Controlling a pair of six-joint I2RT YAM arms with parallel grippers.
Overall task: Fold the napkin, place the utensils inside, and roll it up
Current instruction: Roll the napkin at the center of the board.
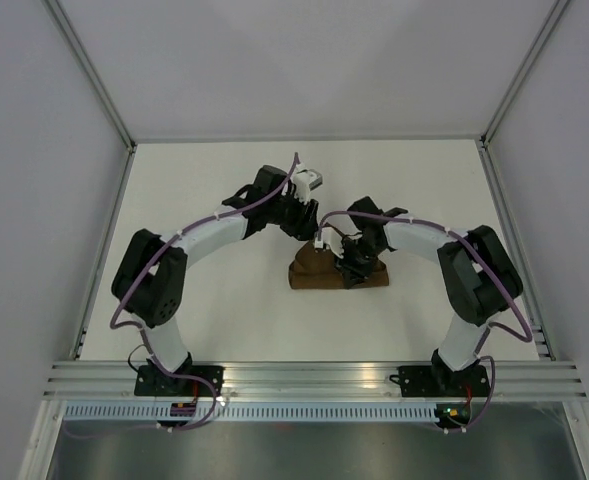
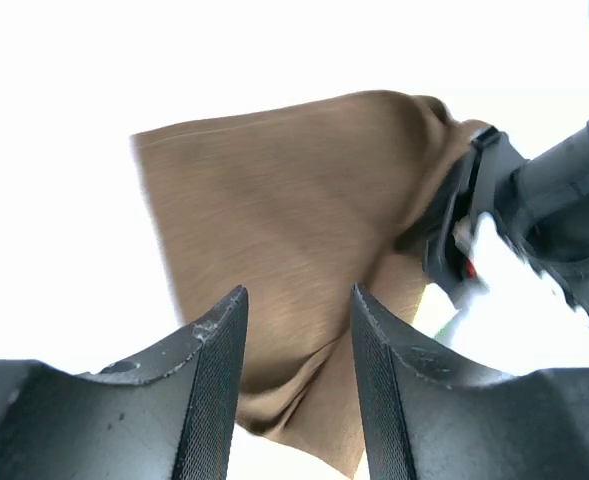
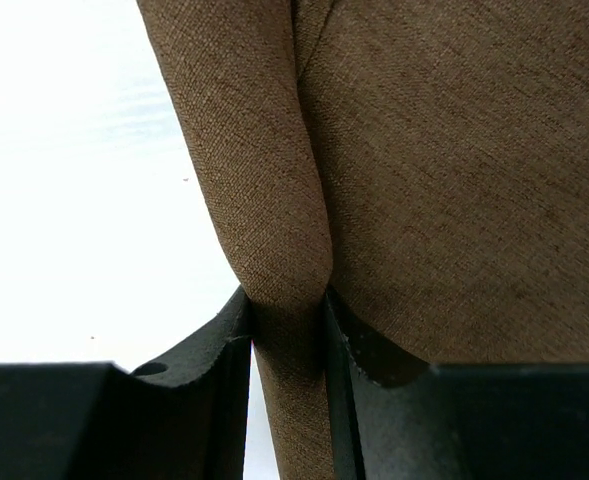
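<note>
so the left arm [image 1: 214, 235] and right arm [image 1: 424, 235] both bow inward, wrists close together. left fingers [image 2: 214, 370] spread apart, gripping nothing; right fingers [image 3: 224, 345] pinched tight on a napkin [image 3: 454, 180] fold.

I see the napkin [image 1: 314, 276], a plain dark brown cloth with a fine weave and no pattern. It lies near the middle of the white table [image 1: 224, 200] as a folded, somewhat bunched bundle, wider than it is deep. In the left wrist view its top layer is smooth and flat with one clear corner, while the opposite side is gathered into wrinkles. One fold of it rises as a narrow ridge and is pinched between the fingers of the right gripper [image 3: 286, 320].
</note>
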